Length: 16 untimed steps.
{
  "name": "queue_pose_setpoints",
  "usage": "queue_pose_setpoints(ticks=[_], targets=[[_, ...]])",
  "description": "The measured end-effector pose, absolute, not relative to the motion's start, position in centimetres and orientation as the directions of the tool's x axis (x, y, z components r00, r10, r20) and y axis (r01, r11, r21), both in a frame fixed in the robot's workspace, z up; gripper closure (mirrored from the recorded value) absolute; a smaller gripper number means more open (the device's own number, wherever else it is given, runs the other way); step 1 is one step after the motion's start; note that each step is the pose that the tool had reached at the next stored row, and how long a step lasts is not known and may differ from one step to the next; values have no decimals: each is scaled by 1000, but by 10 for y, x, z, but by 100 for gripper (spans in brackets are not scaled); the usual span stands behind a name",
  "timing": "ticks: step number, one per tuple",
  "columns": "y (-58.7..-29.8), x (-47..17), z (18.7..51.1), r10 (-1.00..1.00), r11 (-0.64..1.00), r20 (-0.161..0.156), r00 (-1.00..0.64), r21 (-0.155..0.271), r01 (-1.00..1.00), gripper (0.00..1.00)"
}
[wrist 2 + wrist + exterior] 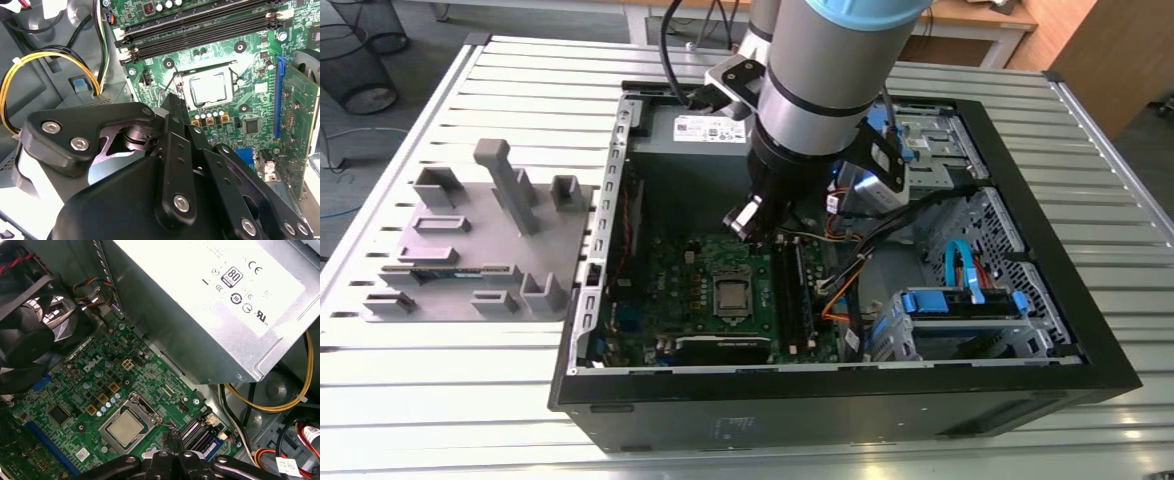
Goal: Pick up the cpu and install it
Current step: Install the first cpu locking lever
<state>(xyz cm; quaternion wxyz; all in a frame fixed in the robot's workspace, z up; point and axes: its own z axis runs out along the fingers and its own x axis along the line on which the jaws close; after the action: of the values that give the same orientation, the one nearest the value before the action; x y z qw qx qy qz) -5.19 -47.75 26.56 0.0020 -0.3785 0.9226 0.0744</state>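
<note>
In the exterior view, the gripper (751,230) hangs mid-frame inside the open case (1107,375), near the cpu (731,293), which lies in its socket on the green board (678,290). We think the putting-in is nearly done. In the second wrist view the jaws look pressed together, holding nothing. In the first wrist view the grey box (200,305) and yellow cable (272,407) sit close, so we think any move needs a slow, straight path.

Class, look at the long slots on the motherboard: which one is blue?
The blue slot beside the upright card, in the second wrist view; the parallel memory slots are black.
</note>
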Motion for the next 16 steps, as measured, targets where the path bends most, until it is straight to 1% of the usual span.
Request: queue_pose_setpoints(ticks=[16], targets=[[-472,-48,263,-698,702,-60,-713,136,-699,89]])
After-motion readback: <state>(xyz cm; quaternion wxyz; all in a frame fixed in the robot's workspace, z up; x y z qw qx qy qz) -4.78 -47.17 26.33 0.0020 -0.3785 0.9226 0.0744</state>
